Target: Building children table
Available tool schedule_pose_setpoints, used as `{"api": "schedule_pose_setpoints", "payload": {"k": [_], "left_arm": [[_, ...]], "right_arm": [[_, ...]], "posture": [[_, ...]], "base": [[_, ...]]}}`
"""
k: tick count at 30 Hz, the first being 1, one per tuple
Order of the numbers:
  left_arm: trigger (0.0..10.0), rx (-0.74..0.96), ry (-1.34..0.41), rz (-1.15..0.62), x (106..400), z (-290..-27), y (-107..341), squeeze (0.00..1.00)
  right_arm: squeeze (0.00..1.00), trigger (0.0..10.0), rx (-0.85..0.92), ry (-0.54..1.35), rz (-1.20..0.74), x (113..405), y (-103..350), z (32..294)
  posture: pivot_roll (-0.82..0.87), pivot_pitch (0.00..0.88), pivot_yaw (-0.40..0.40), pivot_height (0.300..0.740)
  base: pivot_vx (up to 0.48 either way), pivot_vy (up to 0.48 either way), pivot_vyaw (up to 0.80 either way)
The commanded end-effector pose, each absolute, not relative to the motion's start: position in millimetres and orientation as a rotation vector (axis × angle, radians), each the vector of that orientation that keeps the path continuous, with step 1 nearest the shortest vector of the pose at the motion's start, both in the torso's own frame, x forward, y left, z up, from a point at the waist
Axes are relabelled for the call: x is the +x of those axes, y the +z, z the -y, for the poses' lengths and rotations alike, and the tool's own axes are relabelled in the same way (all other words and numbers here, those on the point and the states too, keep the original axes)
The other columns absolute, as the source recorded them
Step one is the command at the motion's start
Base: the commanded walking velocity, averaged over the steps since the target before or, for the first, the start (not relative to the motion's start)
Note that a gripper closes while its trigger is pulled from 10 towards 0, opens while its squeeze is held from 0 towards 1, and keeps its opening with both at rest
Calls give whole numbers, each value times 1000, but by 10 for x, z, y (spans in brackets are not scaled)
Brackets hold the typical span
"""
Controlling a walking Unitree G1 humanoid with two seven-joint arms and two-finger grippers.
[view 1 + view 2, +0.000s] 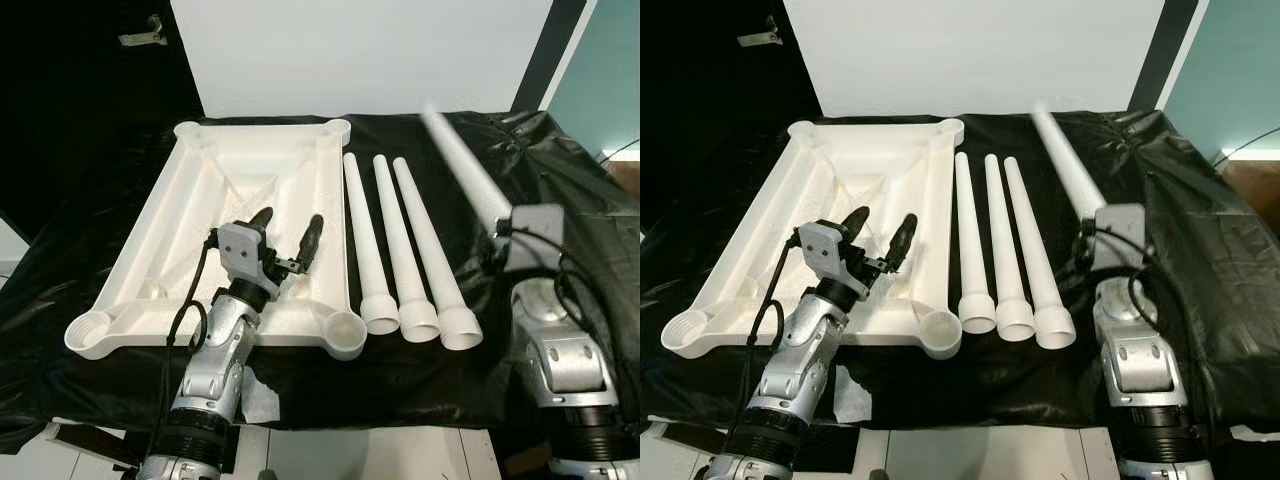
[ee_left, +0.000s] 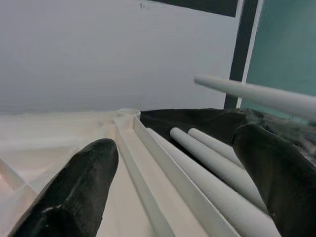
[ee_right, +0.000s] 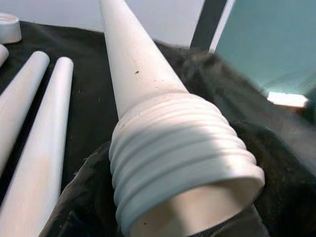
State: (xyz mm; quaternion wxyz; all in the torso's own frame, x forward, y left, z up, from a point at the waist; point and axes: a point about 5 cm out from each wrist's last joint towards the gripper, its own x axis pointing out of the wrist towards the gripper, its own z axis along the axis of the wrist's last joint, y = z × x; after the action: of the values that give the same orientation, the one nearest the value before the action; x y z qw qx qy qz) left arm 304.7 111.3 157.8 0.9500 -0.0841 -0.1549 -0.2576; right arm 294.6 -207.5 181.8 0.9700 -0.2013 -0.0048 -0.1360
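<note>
A white children's table top (image 1: 190,210) lies upside down on black cloth, with round leg sockets at its corners, the near right socket (image 1: 347,333) closest to the legs. Three white tapered legs (image 1: 400,240) lie side by side just right of it, threaded wide ends toward me. My left gripper (image 1: 291,220) hovers open over the top's near right part, nothing between its fingers (image 2: 74,192). My right gripper (image 1: 503,225) is shut on a fourth leg (image 1: 465,165) near its threaded end (image 3: 182,158). That leg tilts up and away to the left, above the cloth.
The black cloth (image 1: 580,200) covers the whole work surface and hangs over its front edge. A white board (image 1: 360,50) stands behind. A white paper scrap (image 1: 262,395) lies near the front edge by my left arm. Bare cloth lies right of the legs.
</note>
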Motion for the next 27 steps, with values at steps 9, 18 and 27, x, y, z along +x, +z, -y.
{"api": "schedule_pose_setpoints", "payload": {"k": [9,18,27], "left_arm": [[10000,-616,-674,222,3118,-992,1665,0],[10000,-990,-1053,186,2996,-824,1932,0],[10000,-1017,-1093,170,3067,-707,2013,0]], "right_arm": [[0,0,-739,-107,292,2815,1883,1692],[0,10000,-913,77,446,2687,1817,1457],[0,10000,-992,313,540,2538,1667,1265]], "posture": [[-94,3,12,740],[-107,0,17,740],[-105,0,16,740]], "base": [[0,0,0],[0,0,0],[0,0,0]]}}
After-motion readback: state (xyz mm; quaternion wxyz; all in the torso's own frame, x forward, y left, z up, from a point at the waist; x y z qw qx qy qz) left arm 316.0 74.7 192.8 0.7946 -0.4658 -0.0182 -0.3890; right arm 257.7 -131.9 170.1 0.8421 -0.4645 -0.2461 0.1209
